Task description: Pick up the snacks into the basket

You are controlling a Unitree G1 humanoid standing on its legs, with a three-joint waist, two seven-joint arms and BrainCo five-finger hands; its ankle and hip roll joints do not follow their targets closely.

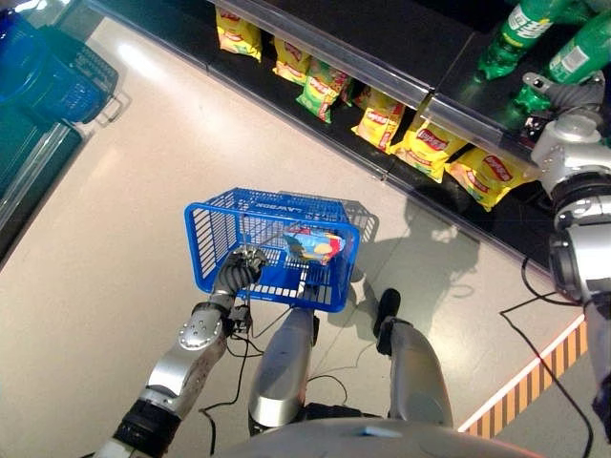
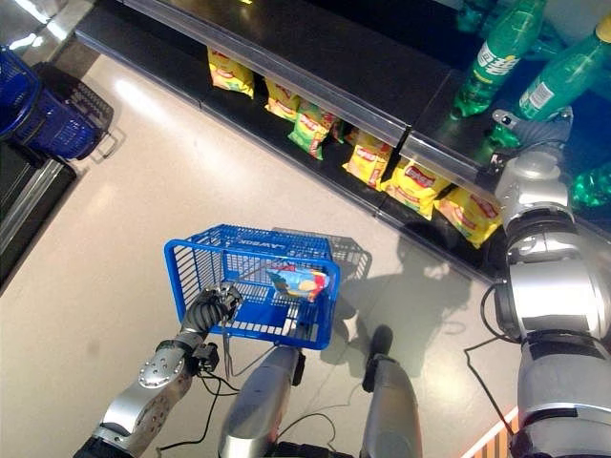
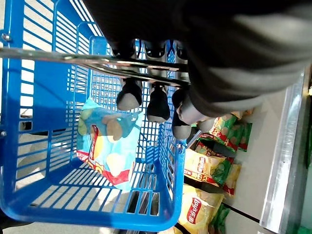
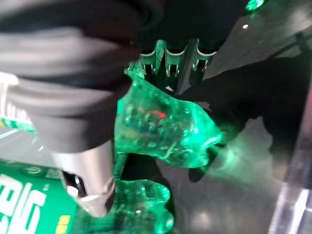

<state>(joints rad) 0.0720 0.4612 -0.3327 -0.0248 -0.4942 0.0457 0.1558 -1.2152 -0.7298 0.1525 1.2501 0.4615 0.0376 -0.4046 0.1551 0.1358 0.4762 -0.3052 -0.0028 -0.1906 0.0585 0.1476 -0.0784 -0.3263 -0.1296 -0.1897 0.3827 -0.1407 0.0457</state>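
Snack bag, blue and red, lies inside the blue wire basket, just beyond the left hand, whose fingers are curled round the basket's metal handle and carry it above the floor. Yellow and green snack bags line the dark lower shelf well ahead of that hand. Up on the shelf above, the right hand is open round the base of a green plastic bottle, with more green bottles just beside it.

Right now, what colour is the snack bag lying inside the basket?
Light blue with a red and yellow lower part; the snack bag shows best in the left wrist view, inside the blue basket.
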